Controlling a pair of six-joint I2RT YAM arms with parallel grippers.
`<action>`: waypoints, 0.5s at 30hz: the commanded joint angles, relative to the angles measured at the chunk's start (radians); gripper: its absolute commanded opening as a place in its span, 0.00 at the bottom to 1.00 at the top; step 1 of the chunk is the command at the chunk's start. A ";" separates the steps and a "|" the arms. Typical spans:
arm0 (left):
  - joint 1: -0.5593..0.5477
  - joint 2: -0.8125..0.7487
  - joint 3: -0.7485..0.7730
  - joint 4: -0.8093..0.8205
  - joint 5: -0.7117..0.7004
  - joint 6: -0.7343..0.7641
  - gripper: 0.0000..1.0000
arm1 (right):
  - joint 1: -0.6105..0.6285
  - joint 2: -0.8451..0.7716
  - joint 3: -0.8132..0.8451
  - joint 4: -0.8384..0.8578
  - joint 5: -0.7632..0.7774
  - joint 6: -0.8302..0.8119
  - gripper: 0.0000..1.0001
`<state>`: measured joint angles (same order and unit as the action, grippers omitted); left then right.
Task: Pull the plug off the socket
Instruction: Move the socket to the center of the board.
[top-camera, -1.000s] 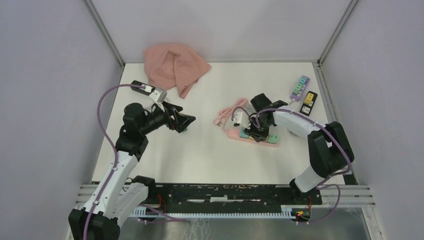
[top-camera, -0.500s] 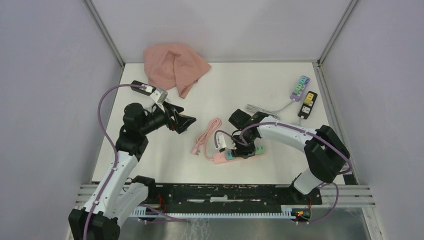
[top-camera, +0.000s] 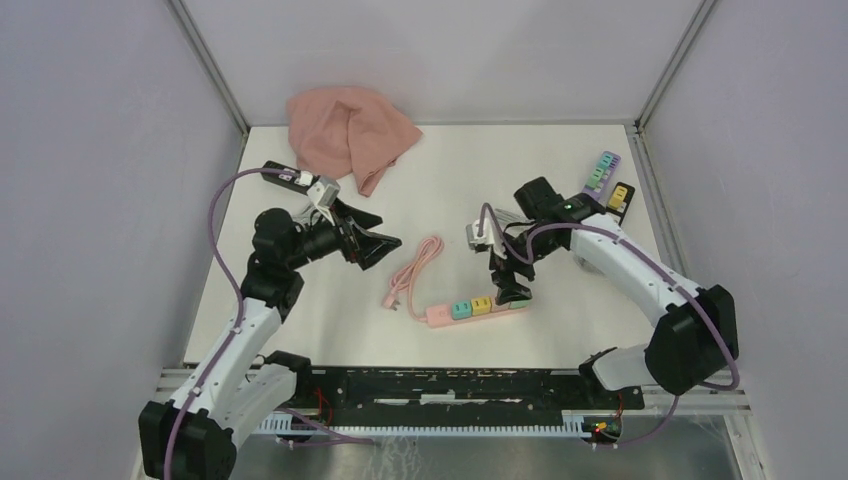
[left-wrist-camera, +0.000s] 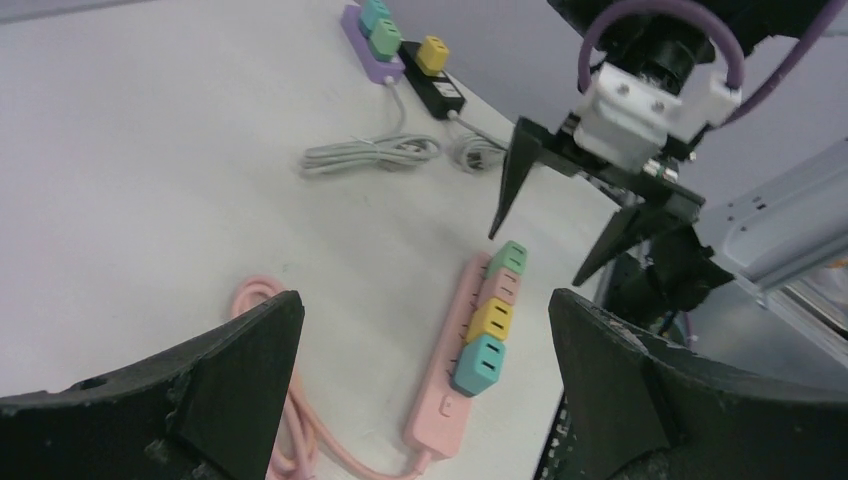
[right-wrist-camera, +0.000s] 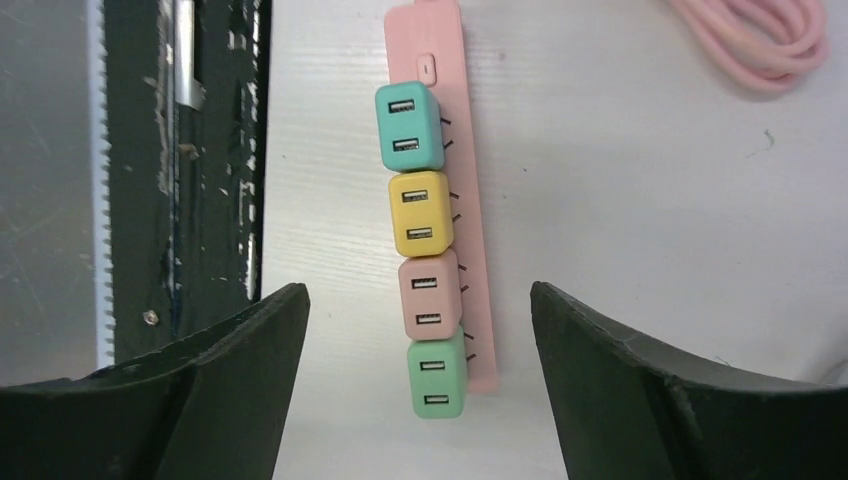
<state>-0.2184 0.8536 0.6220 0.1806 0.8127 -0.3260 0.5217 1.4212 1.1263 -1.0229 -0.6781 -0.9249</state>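
A pink power strip (top-camera: 440, 315) lies near the table's front edge. Teal (right-wrist-camera: 410, 126), yellow (right-wrist-camera: 420, 213), pink (right-wrist-camera: 430, 297) and green (right-wrist-camera: 437, 377) plugs sit in a row in it, with bits of prong showing between plugs and strip (right-wrist-camera: 481, 300). Its pink cable (top-camera: 415, 270) coils off to the left. My right gripper (top-camera: 510, 282) hovers open above the strip's green end, holding nothing, its jaws wide on either side of the pink and green plugs. My left gripper (top-camera: 375, 245) hangs open and empty left of the cable, aimed at the strip (left-wrist-camera: 445, 400).
A pink cloth (top-camera: 350, 135) lies at the back left, with a black power strip (top-camera: 285, 177) near it. At the back right are a purple strip (top-camera: 600, 172), a black strip with a yellow plug (top-camera: 619, 200), and coiled grey cable (left-wrist-camera: 370, 153). A black rail (top-camera: 450, 385) borders the front edge.
My right gripper dragged the pink strip leftward and toward the front edge, then opened, let go and lifted off it. The left arm shifted only slightly.
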 joint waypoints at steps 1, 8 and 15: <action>-0.124 0.017 0.000 0.195 -0.025 -0.165 0.98 | -0.117 -0.094 0.054 -0.137 -0.300 -0.109 0.90; -0.471 -0.036 -0.080 0.306 -0.349 -0.080 0.99 | -0.237 -0.138 0.030 -0.136 -0.436 -0.107 0.99; -0.750 0.048 -0.170 0.404 -0.591 0.143 0.99 | -0.276 -0.117 0.026 -0.337 -0.473 -0.443 0.99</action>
<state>-0.8703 0.8539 0.4908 0.4625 0.4129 -0.3553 0.2657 1.3060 1.1427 -1.2301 -1.0706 -1.1454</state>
